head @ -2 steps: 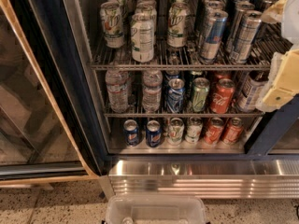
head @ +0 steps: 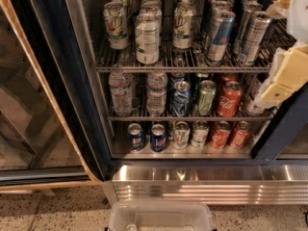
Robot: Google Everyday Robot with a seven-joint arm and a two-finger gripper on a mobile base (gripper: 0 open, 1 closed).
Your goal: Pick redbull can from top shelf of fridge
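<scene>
The fridge (head: 202, 183) stands open in front of me. Its top shelf (head: 159, 69) is a wire rack full of cans. The redbull can (head: 219, 36), slim and silver with blue panels, stands upright at the front of the top shelf, right of centre. Wider white-green cans (head: 147, 38) stand to its left and slim dark-grey-and-silver cans (head: 252, 37) to its right. My gripper (head: 288, 76), a cream and white shape, is at the right edge of the view, in front of the shelves' right end and apart from the redbull can.
The middle shelf holds water bottles (head: 121, 93) and soda cans, among them a red cola can (head: 228, 99). The lowest shelf holds blue cans (head: 158, 137) and red cans. The glass door (head: 29, 105) stands open at the left. A clear plastic bin (head: 161, 216) sits at the bottom.
</scene>
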